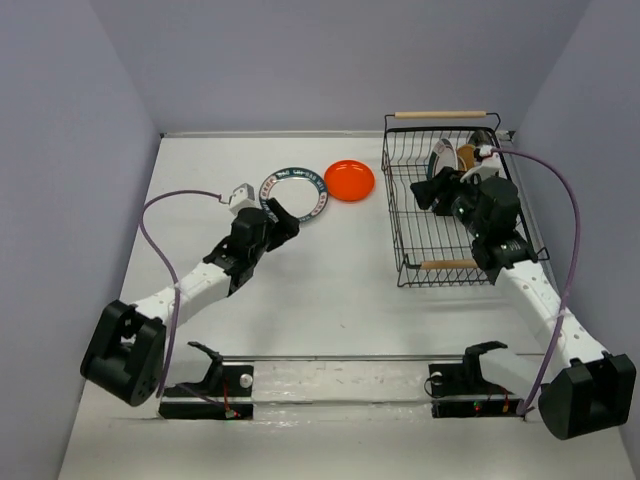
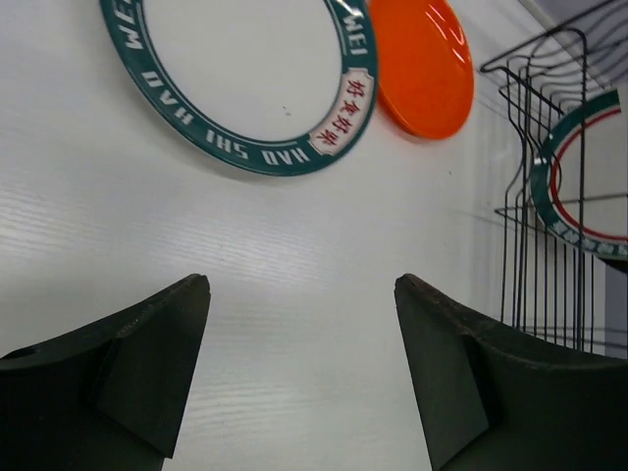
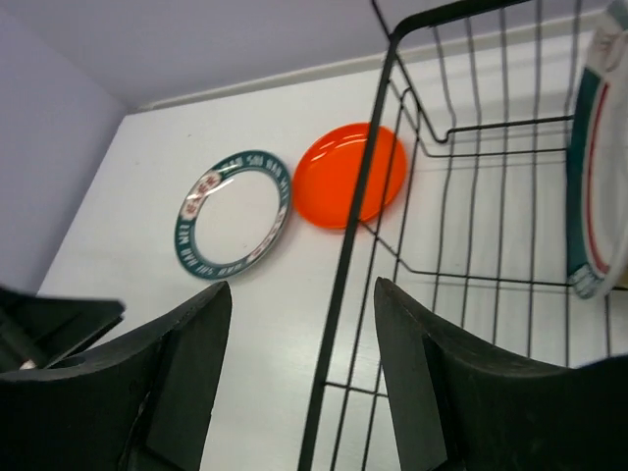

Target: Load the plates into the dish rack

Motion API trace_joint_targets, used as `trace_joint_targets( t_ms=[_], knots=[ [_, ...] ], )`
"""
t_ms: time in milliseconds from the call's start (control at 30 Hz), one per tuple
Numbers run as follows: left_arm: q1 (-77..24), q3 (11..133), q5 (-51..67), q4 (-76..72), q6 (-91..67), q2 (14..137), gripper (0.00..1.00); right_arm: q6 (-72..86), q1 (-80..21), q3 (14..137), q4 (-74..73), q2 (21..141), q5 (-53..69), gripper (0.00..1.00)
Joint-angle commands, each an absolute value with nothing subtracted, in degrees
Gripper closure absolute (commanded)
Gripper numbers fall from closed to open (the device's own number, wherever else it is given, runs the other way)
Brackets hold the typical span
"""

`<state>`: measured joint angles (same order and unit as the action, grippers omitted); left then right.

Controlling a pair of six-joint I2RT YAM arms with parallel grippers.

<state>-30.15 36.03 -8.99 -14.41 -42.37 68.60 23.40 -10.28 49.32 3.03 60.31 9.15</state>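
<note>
Just ahead of my left gripper (image 2: pixel 304 285), slightly to its left side, the round white plate with the green lettered rim (image 2: pixel 245 69) lies flat on the white desk (image 2: pixel 147 245). This gripper is released: both fingers stand wide, nothing is between them, and it is low over the desk. Beyond that plate and to the right of the gripper lies the small glossy orange-red plate (image 2: pixel 422 69), just beside the first one. The black wire dish rack (image 1: pixel 392 215) stands further to the right, with other plates (image 1: pixel 445 158) upright at its far end. My right gripper (image 1: pixel 432 190) hangs over the rack, also released and holding nothing. A round plate has no long axis, so I judge that only its near rim matters. That rim faces my left gripper, and the left arm is clearly the nearer one.
</note>
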Motion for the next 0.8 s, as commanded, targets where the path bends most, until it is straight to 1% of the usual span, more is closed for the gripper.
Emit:
trace_joint_targets(
  t_ms=[0,100,233,333,367,433,500,533,567,633,667,700,733,767],
  knots=[
    [-22.09,34.98,-11.61,-24.41,-50.09,76.36,0.14,26.28,-14.41,47.47,7.56,57.05,15.73,0.35],
    [-16.90,36.65,-7.57,-27.32,-52.82,83.13,0.15,28.38,-16.69,44.75,9.39,55.73,18.10,0.35],
    [-14.42,40.77,-7.56,-30.05,-51.16,90.25,0.15,28.57,-18.02,42.54,9.76,54.76,19.60,0.34],
    [-12.05,44.73,-5.99,-30.67,-52.03,97.45,0.18,28.04,-18.02,41.75,9.14,54.32,21.35,0.34],
    [-11.43,45.87,-3.89,-30.93,-52.12,101.30,0.19,28.21,-18.02,41.66,9.23,54.14,21.88,0.34],
    [-10.73,48.68,-2.56,-32.25,-52.04,103.88,0.25,28.39,-18.02,41.40,9.23,53.79,22.24,0.34],
    [-10.55,51.22,-1.50,-32.52,-52.38,105.81,0.26,28.30,-18.02,41.05,9.14,53.18,22.41,0.34],
    [-10.46,51.94,-1.49,-32.43,-52.30,106.34,0.28,28.30,-18.02,40.96,9.14,53.17,22.59,0.34],
    [-10.46,52.90,-1.76,-32.52,-52.12,107.30,0.38,28.30,-18.54,40.87,9.14,53.17,22.67,0.34],
    [-10.20,53.35,-1.41,-32.95,-52.38,108.45,0.49,28.21,-18.54,40.87,8.88,53.09,22.67,0.34],
    [-10.11,53.70,-0.97,-32.96,-52.47,108.89,0.59,28.30,-18.54,40.87,8.88,53.17,22.59,0.34],
    [-9.93,53.88,-0.62,-32.87,-52.91,109.16,0.82,28.30,-18.54,41.04,8.96,53.17,22.59,0.34],
    [-9.84,53.62,-0.62,-32.87,-53.08,108.99,0.91,28.30,-18.54,41.13,8.96,53.35,22.59,0.34],
    [-9.76,53.35,-0.88,-32.87,-53.09,107.94,0.94,28.30,-18.54,41.22,8.96,53.52,22.76,0.34]
  ],
)
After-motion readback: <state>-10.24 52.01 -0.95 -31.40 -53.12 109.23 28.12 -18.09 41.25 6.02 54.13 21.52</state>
